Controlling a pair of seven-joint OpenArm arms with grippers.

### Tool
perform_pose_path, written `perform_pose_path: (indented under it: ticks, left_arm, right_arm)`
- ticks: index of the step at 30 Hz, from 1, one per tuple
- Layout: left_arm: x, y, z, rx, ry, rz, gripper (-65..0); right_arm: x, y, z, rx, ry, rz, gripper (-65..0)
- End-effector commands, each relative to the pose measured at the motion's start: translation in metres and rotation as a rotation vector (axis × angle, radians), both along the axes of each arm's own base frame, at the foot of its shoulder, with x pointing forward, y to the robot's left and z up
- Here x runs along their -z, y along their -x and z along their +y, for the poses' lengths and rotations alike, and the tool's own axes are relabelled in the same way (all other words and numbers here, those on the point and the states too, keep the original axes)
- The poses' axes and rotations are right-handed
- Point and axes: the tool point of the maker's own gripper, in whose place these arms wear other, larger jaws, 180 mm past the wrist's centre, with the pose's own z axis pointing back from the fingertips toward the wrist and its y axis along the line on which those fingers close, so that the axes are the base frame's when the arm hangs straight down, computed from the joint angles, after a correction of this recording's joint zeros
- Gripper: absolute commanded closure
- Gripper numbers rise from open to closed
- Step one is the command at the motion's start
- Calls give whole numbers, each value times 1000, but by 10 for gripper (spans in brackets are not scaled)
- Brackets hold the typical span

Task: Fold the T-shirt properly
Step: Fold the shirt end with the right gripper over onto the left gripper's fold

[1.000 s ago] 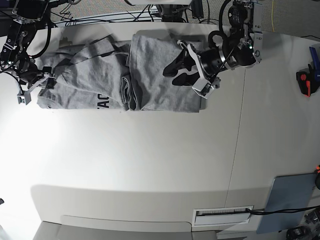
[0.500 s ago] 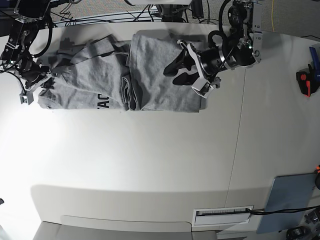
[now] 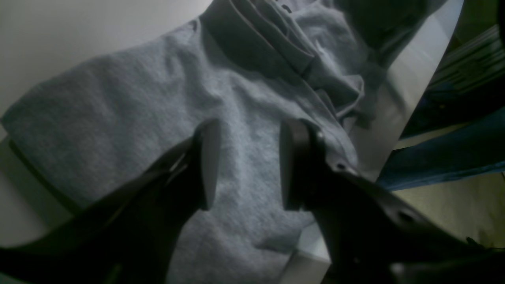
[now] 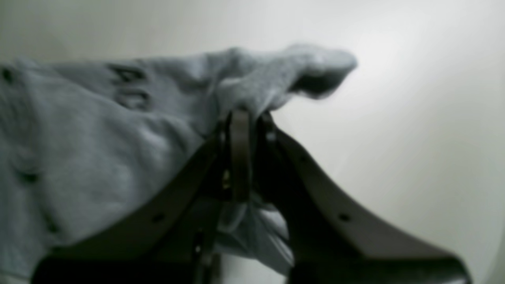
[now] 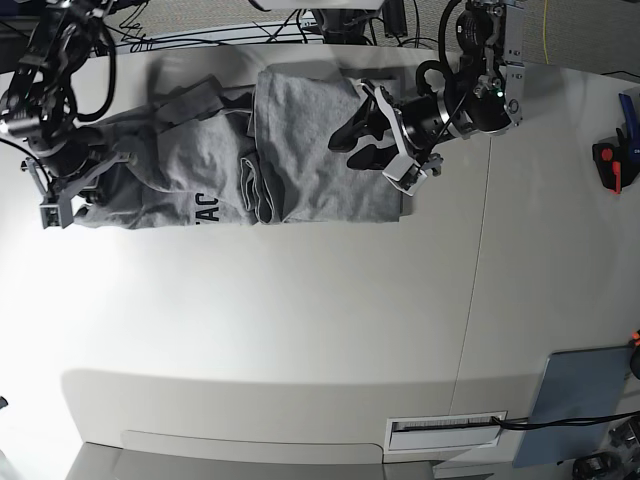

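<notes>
The grey T-shirt (image 5: 300, 150) lies bunched along the table's far edge, with a fold ridge near its middle and black letters (image 5: 206, 210) showing at the front. My left gripper (image 5: 352, 147) hovers open over the shirt's right half, and its fingers (image 3: 207, 161) stand apart well above the cloth (image 3: 118, 118). My right gripper (image 5: 88, 190) is at the shirt's left end. In the right wrist view it (image 4: 244, 118) is shut on a pinched-up fold of grey fabric (image 4: 276, 79), with the lettering (image 4: 130, 85) to its left.
A red and black tool (image 5: 610, 165) lies at the table's right edge. A grey-blue pad (image 5: 580, 400) sits at the front right, beside a white labelled slot (image 5: 445, 432). Cables (image 5: 220, 35) run along the back edge behind the shirt.
My right gripper has shut on the shirt's left end and lifted it. The left gripper has stayed open in place.
</notes>
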Motion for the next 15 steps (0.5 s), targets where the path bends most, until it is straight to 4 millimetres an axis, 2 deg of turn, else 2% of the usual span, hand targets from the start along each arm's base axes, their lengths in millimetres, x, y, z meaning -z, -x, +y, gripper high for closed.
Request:
perform_pose_path:
  ticks: [1,6,15]
  left_arm:
    - [-13,-4,-3,-2,37,-38,-258]
    - [-13,-4,-3,-2,37,-38,-258]
    - [-13,-4,-3,-1,38,-37,-258]
  right_arm:
    - [-19,-5,9,-33,16,-69,0]
    - [-40,5,65,-143,-14,-145,0]
    - [-41,11,173,-368,-211,-199,0]
